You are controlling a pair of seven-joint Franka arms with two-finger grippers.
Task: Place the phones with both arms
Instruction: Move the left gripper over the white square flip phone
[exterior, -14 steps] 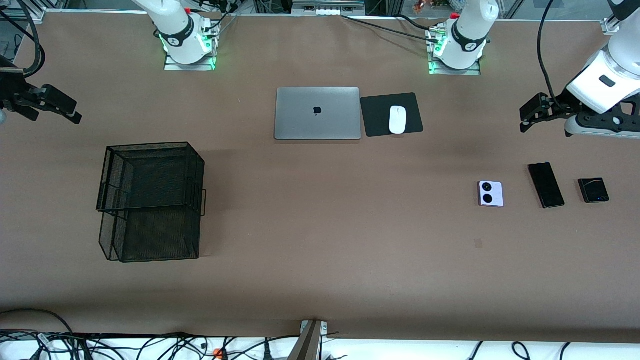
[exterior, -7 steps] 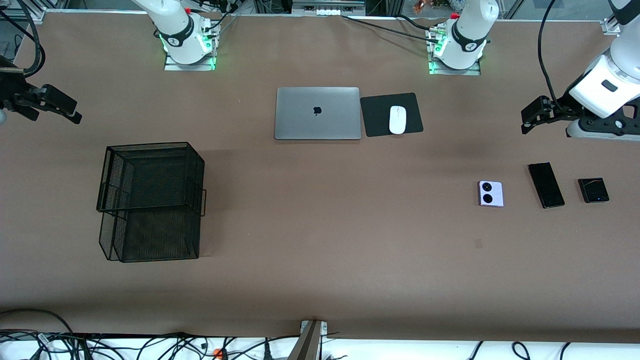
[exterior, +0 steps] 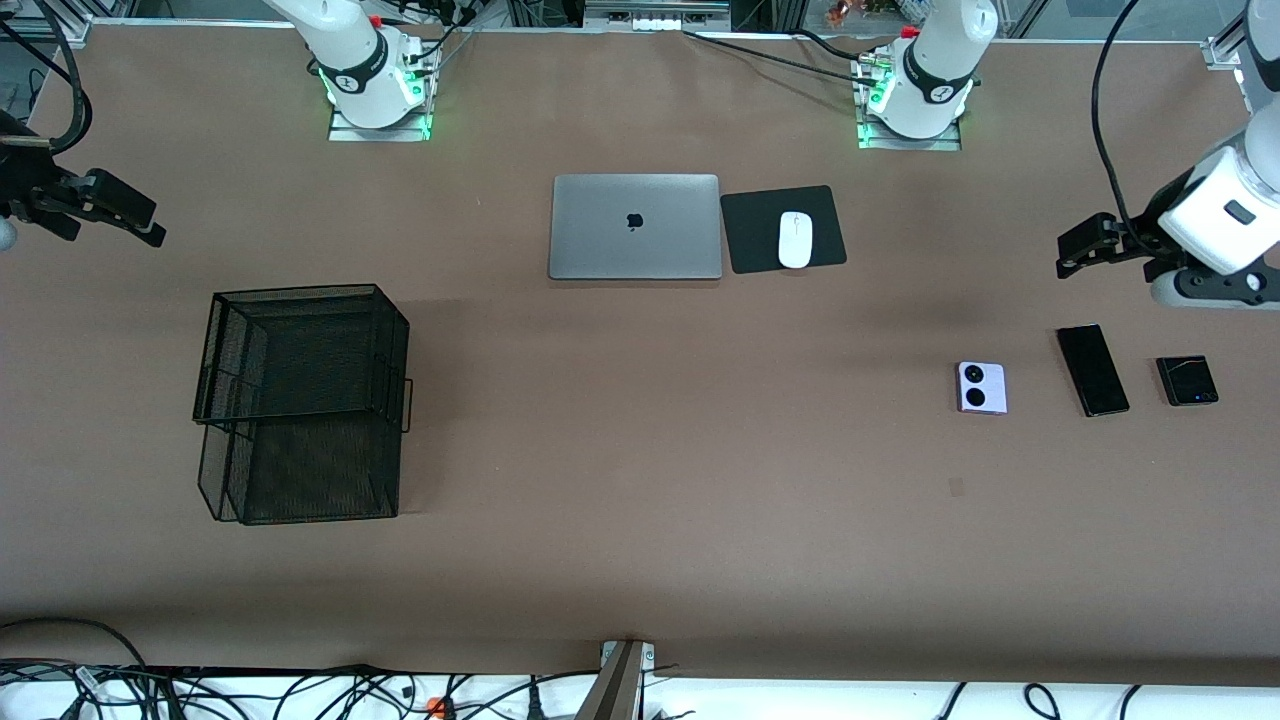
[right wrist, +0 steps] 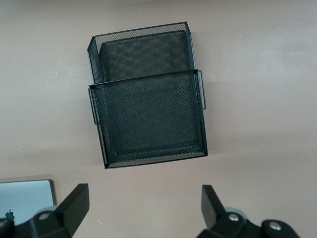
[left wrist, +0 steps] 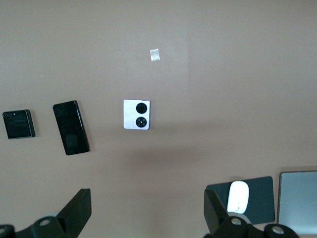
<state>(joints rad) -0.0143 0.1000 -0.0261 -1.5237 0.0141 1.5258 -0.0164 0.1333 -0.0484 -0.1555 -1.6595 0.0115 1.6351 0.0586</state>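
Only real change over the last second: the left gripper (exterior: 1075, 250) has slid toward the bench's left-arm edge and a bit closer to the phones, fingers wide open and empty. The lavender phone (exterior: 981, 387), long black phone (exterior: 1092, 369) and small black phone (exterior: 1187, 380) lie untouched in a row near that end. The right gripper (exterior: 135, 222) waits, also open, near the mesh tray (exterior: 300, 400). Looks like the first pickup is coming.

Lavender-white phone (exterior: 981, 387) — two black circles; black slab phone (exterior: 1092, 370); black mesh basket (exterior: 300, 400).
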